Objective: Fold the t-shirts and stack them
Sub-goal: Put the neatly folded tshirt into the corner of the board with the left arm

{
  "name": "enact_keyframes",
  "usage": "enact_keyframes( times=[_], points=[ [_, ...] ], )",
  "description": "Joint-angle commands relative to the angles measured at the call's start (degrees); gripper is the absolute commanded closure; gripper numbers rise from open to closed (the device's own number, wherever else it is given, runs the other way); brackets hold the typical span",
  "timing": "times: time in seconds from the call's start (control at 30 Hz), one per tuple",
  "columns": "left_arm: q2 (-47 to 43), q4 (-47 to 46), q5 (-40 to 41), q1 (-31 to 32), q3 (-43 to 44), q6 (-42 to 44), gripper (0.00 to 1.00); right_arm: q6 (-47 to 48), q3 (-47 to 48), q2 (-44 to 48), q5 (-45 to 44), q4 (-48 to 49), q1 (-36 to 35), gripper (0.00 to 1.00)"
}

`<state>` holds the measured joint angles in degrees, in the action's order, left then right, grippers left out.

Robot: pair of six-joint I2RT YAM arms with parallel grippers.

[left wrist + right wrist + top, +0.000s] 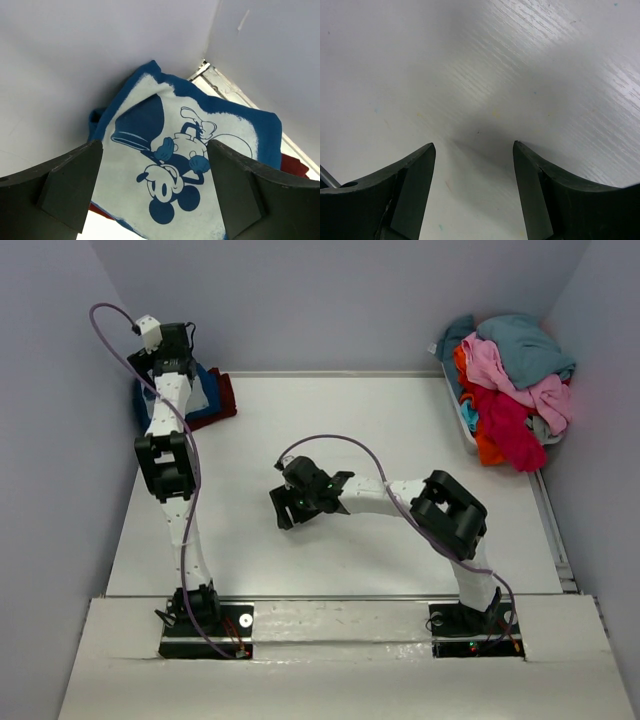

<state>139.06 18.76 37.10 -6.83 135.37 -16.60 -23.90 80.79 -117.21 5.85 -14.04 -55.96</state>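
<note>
A folded blue t-shirt (207,388) with a white-and-blue cartoon print lies on a dark maroon t-shirt (226,392) at the table's back left corner. My left gripper (172,358) hovers over this stack. In the left wrist view its jaws (155,190) stand wide open and empty above the print of the blue shirt (165,150), with the maroon shirt (295,167) showing at its edge. My right gripper (287,506) is open and empty over the bare table middle; its wrist view (474,170) shows only white tabletop. Unfolded teal, pink, red and orange t-shirts (510,380) are heaped at the back right.
The heap sits in a white bin (467,427) against the right wall. Grey walls close in the table at the left, back and right. A metal rail (553,530) runs along the table's right edge.
</note>
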Motion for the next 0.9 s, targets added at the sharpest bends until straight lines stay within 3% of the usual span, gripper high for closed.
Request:
enact_keyframes(
  times=[0.0,0.27,0.47,0.6,0.73,0.87],
  points=[
    [-2.7,-1.0,2.8,0.3,0.1,-1.7,0.01,0.3,1.2,-1.6,-0.3,-2.1,-0.9,0.30],
    [-9.9,-2.5,3.1,1.6,-5.1,0.7,0.01,4.5,1.3,5.1,-14.6,-3.5,-0.9,0.26],
    [-16.4,-0.7,1.5,5.2,-5.3,2.7,0.01,7.0,9.2,6.9,-25.2,-9.4,0.4,0.24],
    [-18.7,1.4,0.4,8.1,-4.3,3.2,0.01,5.9,11.0,11.7,-25.4,-11.0,5.2,0.22],
    [-20.6,5.0,-0.5,13.1,-4.8,2.4,0.01,4.3,18.9,11.4,-31.3,-19.7,8.8,0.09],
    [-22.7,7.3,1.0,20.6,-9.2,1.7,0.01,0.5,28.7,7.5,-34.8,-32.5,12.3,0.07]
  ],
)
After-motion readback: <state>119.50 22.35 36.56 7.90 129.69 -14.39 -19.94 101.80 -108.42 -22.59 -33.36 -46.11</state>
